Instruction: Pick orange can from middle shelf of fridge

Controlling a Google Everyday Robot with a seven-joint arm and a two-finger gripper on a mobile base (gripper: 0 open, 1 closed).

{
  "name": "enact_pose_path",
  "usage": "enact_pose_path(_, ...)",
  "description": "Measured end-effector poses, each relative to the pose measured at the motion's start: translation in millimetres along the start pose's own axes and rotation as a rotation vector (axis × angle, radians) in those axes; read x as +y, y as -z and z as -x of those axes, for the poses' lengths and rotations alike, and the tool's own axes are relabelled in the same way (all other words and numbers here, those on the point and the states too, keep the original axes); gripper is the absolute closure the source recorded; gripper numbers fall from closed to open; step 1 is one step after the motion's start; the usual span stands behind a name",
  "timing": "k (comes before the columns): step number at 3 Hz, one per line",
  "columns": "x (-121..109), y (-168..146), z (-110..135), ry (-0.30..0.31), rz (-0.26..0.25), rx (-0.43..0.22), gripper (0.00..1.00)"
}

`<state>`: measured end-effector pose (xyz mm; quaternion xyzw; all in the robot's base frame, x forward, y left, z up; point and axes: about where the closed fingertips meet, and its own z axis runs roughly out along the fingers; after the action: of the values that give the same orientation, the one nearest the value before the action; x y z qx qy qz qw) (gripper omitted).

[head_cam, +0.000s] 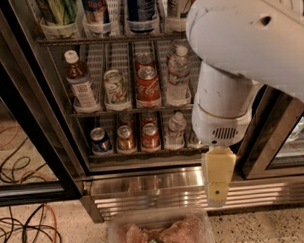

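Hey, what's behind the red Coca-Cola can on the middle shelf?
A second can, only its top showing; the Coca-Cola can covers its body. The pincer hangs lower right, before the louvred base.

red coca-cola can (148, 86), floor cables (16, 168), clear plastic tub (145, 216)
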<state>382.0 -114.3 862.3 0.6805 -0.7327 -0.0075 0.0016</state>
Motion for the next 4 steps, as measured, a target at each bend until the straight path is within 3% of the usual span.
enact_pose_path(2,-2.5,-25.7,12.1,-0.001,0.031,0.031,0.00)
enact_pose_path(3,-12.7,-34.4,33.3,0.008,0.012,0.057,0.00)
enact_pose_path(4,-12.9,-34.5,33.6,0.008,0.012,0.057,0.00)
